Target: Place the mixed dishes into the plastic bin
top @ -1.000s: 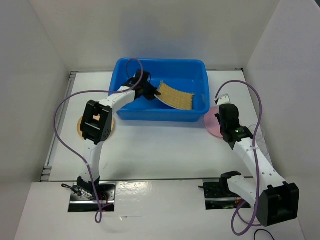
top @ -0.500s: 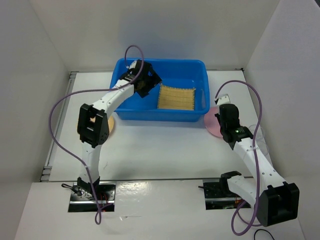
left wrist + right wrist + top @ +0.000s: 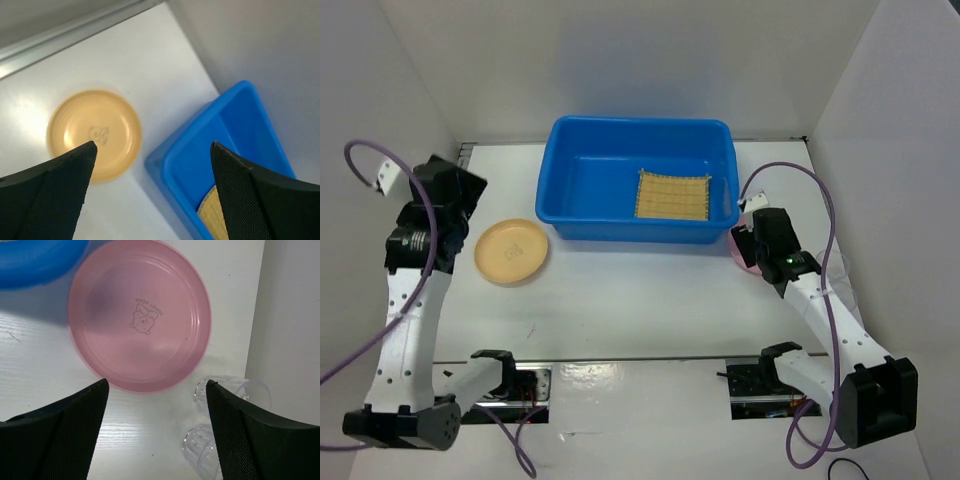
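Observation:
The blue plastic bin [image 3: 565, 185] stands at the back middle, and the woven mat [image 3: 673, 195] lies flat inside it. On the table left of the bin rests the tan plate [image 3: 512, 250], also in the left wrist view [image 3: 95, 134] beside the bin's corner [image 3: 240, 135]. My left gripper [image 3: 458, 193] hangs high above the table's left side, open and empty [image 3: 153, 145]. The pink plate [image 3: 140, 315] lies right of the bin with two clear cups [image 3: 232, 392] [image 3: 200, 447] beside it. My right gripper [image 3: 157, 383] hovers over the plate's near edge, open, holding nothing.
White walls enclose the table on three sides, and the right wall [image 3: 295, 315] runs close behind the cups. A metal rail [image 3: 75, 30] runs along the table's left edge. Purple cables [image 3: 825, 200] loop off both arms.
My left arm has let go of the mat, left the bin and swung far left and up. The mat now lies flat. My right gripper's jaws have opened over the pink plate.

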Action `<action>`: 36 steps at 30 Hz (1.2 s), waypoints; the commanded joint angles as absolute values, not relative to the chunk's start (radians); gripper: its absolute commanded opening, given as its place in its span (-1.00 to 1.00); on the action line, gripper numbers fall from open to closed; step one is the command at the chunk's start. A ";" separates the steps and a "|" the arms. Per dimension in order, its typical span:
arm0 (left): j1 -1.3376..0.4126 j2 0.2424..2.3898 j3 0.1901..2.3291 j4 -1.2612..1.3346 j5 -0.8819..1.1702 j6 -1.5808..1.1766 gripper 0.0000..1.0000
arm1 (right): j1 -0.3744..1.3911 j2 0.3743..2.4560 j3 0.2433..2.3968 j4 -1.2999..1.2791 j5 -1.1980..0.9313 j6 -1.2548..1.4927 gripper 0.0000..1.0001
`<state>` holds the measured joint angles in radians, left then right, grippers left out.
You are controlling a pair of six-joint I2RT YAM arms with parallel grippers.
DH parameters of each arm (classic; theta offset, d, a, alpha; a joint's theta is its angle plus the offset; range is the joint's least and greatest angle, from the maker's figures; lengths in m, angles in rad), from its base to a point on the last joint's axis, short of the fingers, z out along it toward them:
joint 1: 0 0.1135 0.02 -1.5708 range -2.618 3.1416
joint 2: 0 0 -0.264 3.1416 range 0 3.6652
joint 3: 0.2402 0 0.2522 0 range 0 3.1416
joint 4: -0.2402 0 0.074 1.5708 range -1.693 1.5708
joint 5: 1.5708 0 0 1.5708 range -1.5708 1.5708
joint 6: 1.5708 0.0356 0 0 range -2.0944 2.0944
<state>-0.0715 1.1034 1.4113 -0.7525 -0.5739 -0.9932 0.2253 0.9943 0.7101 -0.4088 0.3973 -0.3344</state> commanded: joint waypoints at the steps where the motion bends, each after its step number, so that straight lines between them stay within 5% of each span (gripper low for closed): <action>1: 0.038 1.092 1.228 -0.815 -0.373 -1.073 1.00 | 0.236 1.011 0.719 -0.408 0.364 -0.336 0.67; 7: 0.236 1.080 0.942 -0.727 -0.094 -1.276 1.00 | 0.236 1.011 0.752 -0.532 0.321 -0.322 0.73; 26: 0.377 1.479 0.735 -0.526 0.028 -1.341 1.00 | 0.256 0.953 0.707 -0.495 0.347 -0.301 0.80; 30: 0.377 1.517 0.753 -0.485 0.037 -1.331 0.62 | 0.256 0.931 0.698 -0.495 0.347 -0.310 0.80; 31: 0.377 1.535 0.753 -0.474 0.046 -1.322 0.10 | 0.256 0.931 0.698 -0.495 0.347 -0.310 0.80; 32: 0.377 1.548 0.767 -0.474 0.046 -1.322 -0.19 | 0.256 0.931 0.698 -0.486 0.338 -0.310 0.80; 35: 0.377 1.592 0.787 -0.497 0.055 -1.299 -1.00 | 0.256 0.911 0.689 -0.486 0.337 -0.319 0.80; 36: 0.377 1.612 0.796 -0.512 0.055 -1.299 -1.00 | 0.256 0.911 0.689 -0.486 0.328 -0.319 0.80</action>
<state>0.3782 1.5387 0.7956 -0.4885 0.0994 -1.3067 0.2466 0.9344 0.6975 -0.5209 0.3336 -0.3153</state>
